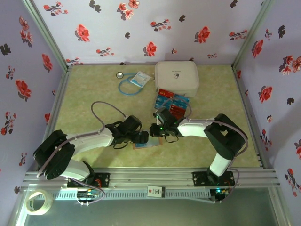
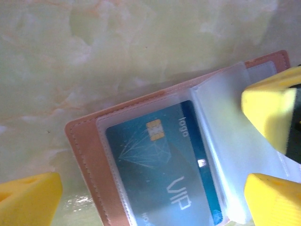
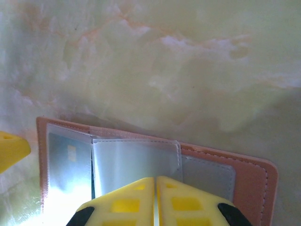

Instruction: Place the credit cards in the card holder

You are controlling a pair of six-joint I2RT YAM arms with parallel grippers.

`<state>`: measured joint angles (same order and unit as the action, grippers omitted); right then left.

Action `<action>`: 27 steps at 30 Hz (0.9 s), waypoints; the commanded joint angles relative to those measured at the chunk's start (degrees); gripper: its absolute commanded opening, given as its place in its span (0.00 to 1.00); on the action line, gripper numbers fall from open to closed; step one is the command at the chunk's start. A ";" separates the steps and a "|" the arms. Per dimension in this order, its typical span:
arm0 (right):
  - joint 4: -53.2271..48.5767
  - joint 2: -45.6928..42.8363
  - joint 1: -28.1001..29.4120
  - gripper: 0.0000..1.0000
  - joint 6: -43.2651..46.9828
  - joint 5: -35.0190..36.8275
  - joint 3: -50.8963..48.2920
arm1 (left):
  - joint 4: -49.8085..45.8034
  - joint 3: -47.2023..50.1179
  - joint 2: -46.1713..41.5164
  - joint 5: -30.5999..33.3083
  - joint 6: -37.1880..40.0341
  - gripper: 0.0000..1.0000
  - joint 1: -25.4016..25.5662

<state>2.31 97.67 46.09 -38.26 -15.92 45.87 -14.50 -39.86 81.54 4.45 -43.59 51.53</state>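
The holder (image 1: pixel 149 144) is lying open on the table, towards the near edge and about midway across. Its long axis is running left to right, and both claws are hanging right over it.

The left claw (image 1: pixel 139 137) is standing wide open over the holder's left half, gripping nothing. In its wrist view its fingers are straddling a blue card (image 2: pixel 164 174) that is sitting inside a clear pocket.

The right claw (image 1: pixel 156 130) is closed, its fingertips meeting over the far part of a loose clear sleeve (image 3: pixel 134 162) at the holder's middle. It is probably pinching that leaf, though the view is too tight to be sure anything is between the tips.

The loose cards (image 1: pixel 172 100) are lying in a red and blue cluster far and slightly right of the holder, just on the near side of the white case (image 1: pixel 176 78).

In my judgement the coming move is turning on this: the cards are lying beyond the right claw, on its side. That makes the right arm the nearer one for fetching, while the left claw is better placed for holding the holder open.
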 commanded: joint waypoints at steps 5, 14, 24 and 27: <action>0.68 0.61 0.49 0.09 -1.39 -0.16 -1.11 | 4.10 1.26 0.40 0.92 0.86 1.00 1.37; 1.29 -1.26 0.48 0.09 -2.76 0.87 -3.40 | 6.68 3.61 1.18 1.44 0.82 1.00 2.00; 4.47 -5.31 1.67 0.09 -6.85 3.13 -9.03 | 4.75 1.78 1.13 2.32 3.46 1.00 1.60; 4.81 -6.06 2.74 0.09 -7.63 3.66 -9.39 | 2.73 0.61 0.19 2.63 4.79 1.00 1.14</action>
<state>7.92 92.62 47.68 -43.90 -14.20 37.78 -9.04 -37.10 82.19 5.43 -41.45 53.01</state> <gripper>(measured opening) 0.088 0.997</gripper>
